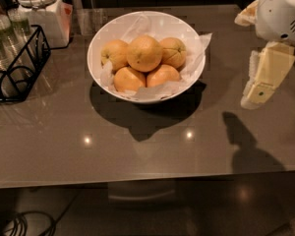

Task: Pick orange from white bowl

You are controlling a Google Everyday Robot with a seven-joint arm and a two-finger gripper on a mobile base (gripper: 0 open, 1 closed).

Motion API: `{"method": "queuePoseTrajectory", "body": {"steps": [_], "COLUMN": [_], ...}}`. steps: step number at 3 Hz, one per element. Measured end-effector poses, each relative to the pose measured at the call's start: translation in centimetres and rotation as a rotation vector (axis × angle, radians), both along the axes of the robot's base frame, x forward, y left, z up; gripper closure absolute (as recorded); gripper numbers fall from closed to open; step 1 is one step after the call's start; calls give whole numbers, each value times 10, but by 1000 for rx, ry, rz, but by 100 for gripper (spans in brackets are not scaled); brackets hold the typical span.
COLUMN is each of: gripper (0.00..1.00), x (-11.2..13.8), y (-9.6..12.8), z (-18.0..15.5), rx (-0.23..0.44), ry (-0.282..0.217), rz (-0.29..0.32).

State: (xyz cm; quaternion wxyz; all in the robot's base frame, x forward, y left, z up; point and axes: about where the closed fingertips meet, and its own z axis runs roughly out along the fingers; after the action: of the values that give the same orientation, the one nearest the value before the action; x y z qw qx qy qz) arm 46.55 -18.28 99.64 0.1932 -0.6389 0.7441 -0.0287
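Observation:
The white bowl [180, 24] stands on the brown table, back centre, lined with crumpled white paper. It holds several oranges. The orange [144, 53], the largest, lies on top in the middle, with the smaller ones around it. My gripper [264, 80], cream-coloured, hangs from the white arm at the right edge. It is above the table, to the right of the bowl and apart from it. It holds nothing.
A white lidded jar [39, 7] stands at the back left. A black wire rack [20, 63] with clear glasses is at the left edge. A clear glass [90, 18] stands behind the bowl. The table's front edge [137, 182] runs across the lower frame.

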Motion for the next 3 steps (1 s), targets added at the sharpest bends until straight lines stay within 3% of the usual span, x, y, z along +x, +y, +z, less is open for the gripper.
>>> {"method": "queuePoseTrajectory", "body": {"steps": [2,3], "gripper": [0,0], "x": [62,61], "y": [83,80], "z": [39,38], "rx": [113,112], "ry": [-49,-56], "rz": [202,193]}}
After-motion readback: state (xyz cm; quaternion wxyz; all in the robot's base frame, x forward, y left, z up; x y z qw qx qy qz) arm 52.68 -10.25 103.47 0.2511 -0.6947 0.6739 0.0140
